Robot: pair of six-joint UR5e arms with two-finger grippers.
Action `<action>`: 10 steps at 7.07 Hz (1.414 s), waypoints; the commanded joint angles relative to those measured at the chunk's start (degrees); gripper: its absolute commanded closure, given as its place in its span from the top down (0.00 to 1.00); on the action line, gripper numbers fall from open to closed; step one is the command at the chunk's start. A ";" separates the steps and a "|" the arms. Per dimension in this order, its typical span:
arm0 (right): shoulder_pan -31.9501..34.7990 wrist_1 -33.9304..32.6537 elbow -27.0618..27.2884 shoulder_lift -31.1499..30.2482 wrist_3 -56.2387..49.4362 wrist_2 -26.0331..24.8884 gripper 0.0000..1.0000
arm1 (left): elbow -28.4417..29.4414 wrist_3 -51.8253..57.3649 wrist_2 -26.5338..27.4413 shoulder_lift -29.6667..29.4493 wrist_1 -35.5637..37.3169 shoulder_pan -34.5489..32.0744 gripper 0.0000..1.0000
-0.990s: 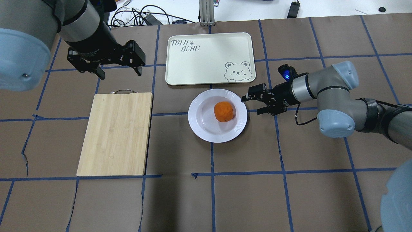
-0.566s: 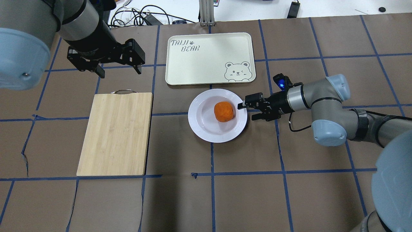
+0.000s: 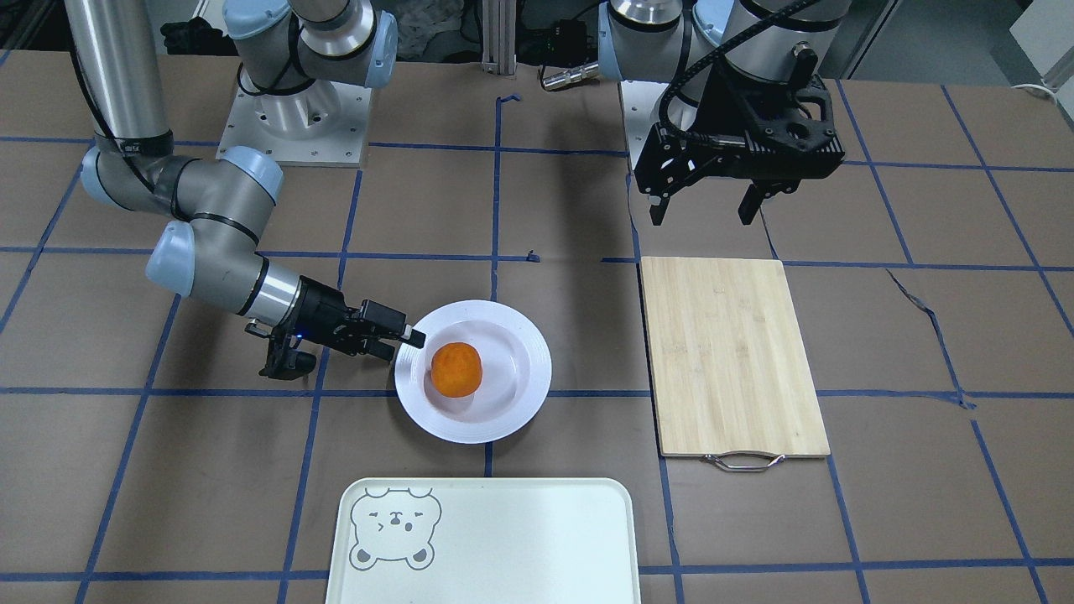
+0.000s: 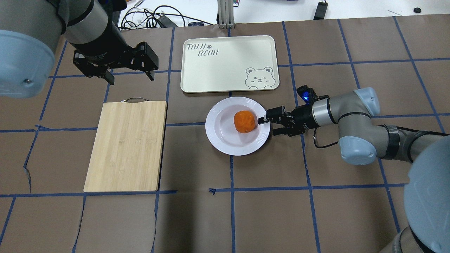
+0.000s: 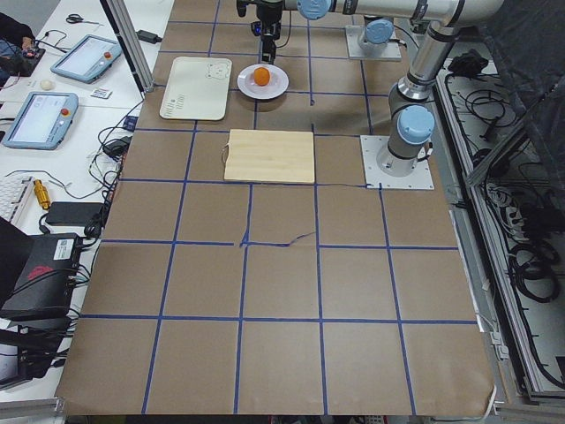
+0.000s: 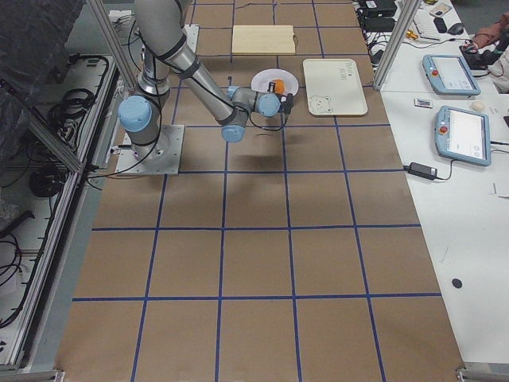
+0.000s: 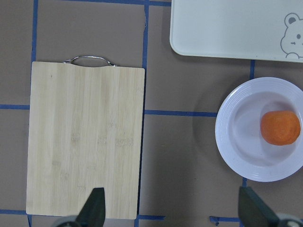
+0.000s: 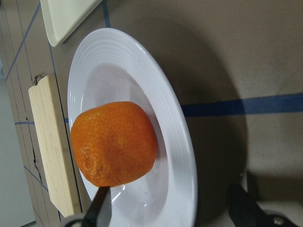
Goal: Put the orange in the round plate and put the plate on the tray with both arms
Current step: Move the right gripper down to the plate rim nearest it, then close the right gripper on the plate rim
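Straddling the round plate (image 4: 218, 140) at three o'clock, the right gripper (image 4: 268, 127) gapes, unclenched.
The orange (image 4: 244, 121) sits centred; the tray (image 4: 228, 70) lies crosswise at twelve.

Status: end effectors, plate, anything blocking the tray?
Right end effector open, straddling round plate rim. Left end effector open, high near cutting board. Orange in plate, plate on table beside tray. Nothing between them.

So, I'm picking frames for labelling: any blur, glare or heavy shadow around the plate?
Right wrist view: orange sharp, jaws at the bottom edge blurred, dark shadow beside the round plate. Overhead view: even light, no strong glare.
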 commanded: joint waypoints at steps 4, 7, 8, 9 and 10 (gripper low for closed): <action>0.53 -0.18 0.00 -0.15 0.36 0.08 0.55 | 0.35 0.00 -0.16 0.00 0.00 0.24 1.00; 0.53 0.35 -0.08 0.29 0.27 -0.27 0.54 | 0.27 0.00 -0.16 0.00 0.00 0.16 1.00; 0.53 0.26 0.00 1.16 0.36 -0.88 0.54 | 0.27 0.00 -0.16 0.00 0.00 0.16 1.00; 0.53 0.09 0.00 2.56 0.27 -0.54 0.54 | 0.18 0.00 -0.07 0.00 0.00 0.16 1.00; 0.61 0.00 -0.08 2.31 0.79 -0.18 0.53 | 0.18 0.00 -0.07 0.00 0.00 0.16 1.00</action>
